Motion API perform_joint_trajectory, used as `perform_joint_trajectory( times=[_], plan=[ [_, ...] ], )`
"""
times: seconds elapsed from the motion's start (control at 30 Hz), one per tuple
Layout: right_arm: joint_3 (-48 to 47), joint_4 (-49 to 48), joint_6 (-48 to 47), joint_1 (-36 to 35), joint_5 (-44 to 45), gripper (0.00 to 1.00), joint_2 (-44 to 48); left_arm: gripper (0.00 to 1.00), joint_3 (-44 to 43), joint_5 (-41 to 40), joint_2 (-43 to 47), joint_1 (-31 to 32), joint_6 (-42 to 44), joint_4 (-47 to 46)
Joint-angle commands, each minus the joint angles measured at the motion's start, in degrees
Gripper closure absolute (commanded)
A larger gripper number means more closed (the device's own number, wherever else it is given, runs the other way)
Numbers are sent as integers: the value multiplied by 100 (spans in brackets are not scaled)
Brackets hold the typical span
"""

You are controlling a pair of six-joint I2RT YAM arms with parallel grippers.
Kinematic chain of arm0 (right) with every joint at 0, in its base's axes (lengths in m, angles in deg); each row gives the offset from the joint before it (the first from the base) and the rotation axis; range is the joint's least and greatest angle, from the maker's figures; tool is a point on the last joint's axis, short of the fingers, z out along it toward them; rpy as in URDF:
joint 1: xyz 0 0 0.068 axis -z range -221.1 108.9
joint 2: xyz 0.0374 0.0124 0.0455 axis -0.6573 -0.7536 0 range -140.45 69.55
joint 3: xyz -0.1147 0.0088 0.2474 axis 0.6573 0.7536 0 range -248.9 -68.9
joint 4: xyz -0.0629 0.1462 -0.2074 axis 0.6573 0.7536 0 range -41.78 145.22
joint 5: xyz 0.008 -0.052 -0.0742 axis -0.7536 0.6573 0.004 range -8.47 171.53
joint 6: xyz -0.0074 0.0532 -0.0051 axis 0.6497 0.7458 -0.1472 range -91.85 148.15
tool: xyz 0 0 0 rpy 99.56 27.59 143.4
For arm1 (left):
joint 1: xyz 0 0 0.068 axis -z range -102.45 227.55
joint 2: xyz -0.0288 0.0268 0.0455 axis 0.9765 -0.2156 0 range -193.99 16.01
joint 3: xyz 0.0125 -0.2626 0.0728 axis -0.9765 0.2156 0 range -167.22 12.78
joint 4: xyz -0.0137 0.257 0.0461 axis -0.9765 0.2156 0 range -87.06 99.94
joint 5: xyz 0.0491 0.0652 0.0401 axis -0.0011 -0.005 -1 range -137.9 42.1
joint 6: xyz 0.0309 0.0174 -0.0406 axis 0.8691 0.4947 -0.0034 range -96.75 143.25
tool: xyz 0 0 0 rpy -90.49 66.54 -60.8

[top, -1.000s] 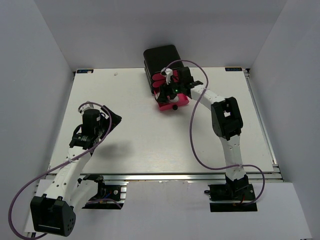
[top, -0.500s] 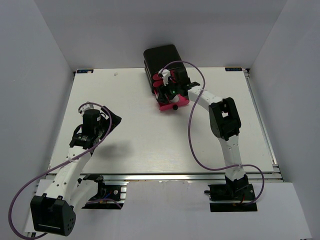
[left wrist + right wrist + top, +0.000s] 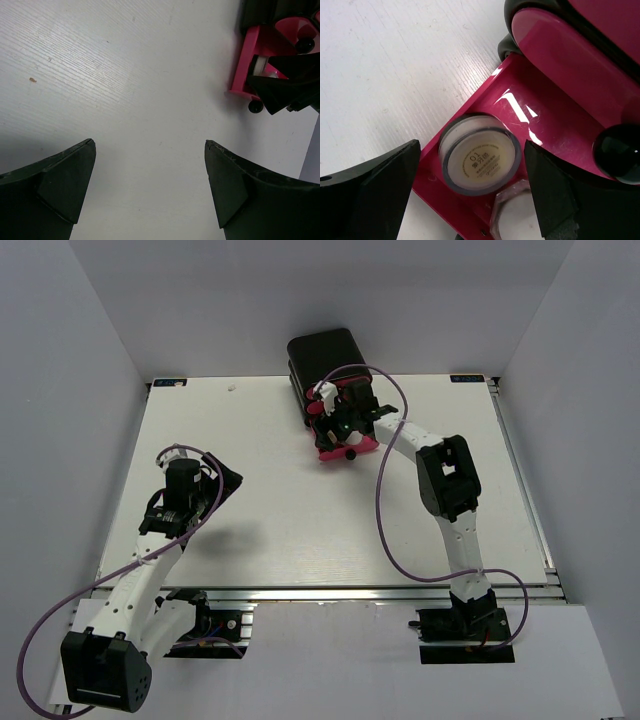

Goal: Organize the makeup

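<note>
Right fingers [image 3: 370,195] apart — two jars [image 3: 479,156], one pink drawer [image 3: 560,125].

Open table [image 3: 280,470] midway, box [image 3: 322,345] — apparently — blocks rear

compact [image 3: 479,154], inside my right gripper [image 3: 471,144]: cream lid, grey rim, dark print I read as "01"
drawer [image 3: 555,120] beneath it: glossy hot pink, white glare streaks
knob [image 3: 617,152], right of that gripper: black
table [image 3: 125,75], ahead of my left gripper [image 3: 150,142]: white, fine grain
both grippers: black
</note>
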Motion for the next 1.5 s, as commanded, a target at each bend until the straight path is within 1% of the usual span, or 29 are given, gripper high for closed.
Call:
perform_joint_trajectory(
  times=[0.0,0.2,0.33,0.4,0.43,0.47,0.5,0.53,0.57,0.6,0.63,0.67,0.7,0.73,0.77,0.8,0.83,0.93,1.0,1.03,1.1,1.13,1.17,1.23,1.3,1.33,1.47],
  plan=[
    [12,-66,-80,173,223,11,226,2,-87,-74,123,-43,31,12],
    [47,13,-62,164,-119,11,472,2,-87,-73,149,-51,13,-5],
    [205,92,-176,164,-829,12,849,2,-113,-65,141,-51,13,-23],
    [345,188,-492,164,-1164,13,1122,2,-105,-47,123,-51,13,-40],
    [398,241,-667,164,-1514,13,1227,2,-113,-47,123,-51,13,-58],
    [512,459,-886,164,-1700,13,1437,2,-114,-47,114,-51,13,-67],
    [556,644,-1541,164,-2033,13,1535,2,-114,-38,123,-51,13,-76],
    [609,855,-1904,173,-2149,15,1710,2,-114,-38,123,-51,13,-76],
    [731,1266,-2273,164,-2220,19,1781,2,-105,-47,123,-51,13,-76],
    [828,1453,-3034,173,-2212,27,1843,2,-105,-47,132,-51,13,-76],
    [925,1629,-3459,164,-2125,60,1904,2,-87,-47,132,-51,13,-93],
    [1091,2065,-3890,173,-2028,85,1905,2,-79,-38,141,-60,13,-111],
    [1154,2305,-4303,164,-1888,100,1888,2,-35,-21,141,-60,13,-137],
    [1241,2525,-4995,173,-1539,100,1870,2,-17,-12,149,-60,4,-155],
    [1338,2779,-5315,182,-1335,100,1861,2,-8,-12,149,-60,-4,-163],
    [1635,2764,-5536,199,-1142,100,1878,2,18,-3,158,-60,-5,-181],
    [1821,2686,-5825,217,-826,100,1983,2,36,6,167,-60,-13,-190],
    [2655,2080,-6326,331,-472,100,2317,2,80,6,185,-69,-22,-216],
    [3095,1580,-6469,331,-87,100,2449,2,106,6,202,-69,-31,-242],
    [3454,1064,-6504,331,20,100,2511,2,150,6,211,-60,-40,-260],
    [3728,473,-6408,331,318,100,2494,2,185,23,220,-78,-57,-286],
    [3895,-61,-6356,331,372,100,2442,2,194,23,220,-78,-57,-287],
    [3966,-344,-6173,340,459,100,2398,2,185,23,220,-78,-57,-287],
    [4063,-1038,-6101,322,627,100,2249,2,185,23,228,-87,-40,-260],
    [4072,-1531,-6030,296,714,100,2125,2,168,6,220,-87,-31,-234],
    [4064,-1864,-6039,279,750,99,1986,2,168,6,211,-95,-31,-234],
    [3766,-2166,-6083,278,750,89,1616,2,168,-12,228,-95,-40,-199]
  ],
)
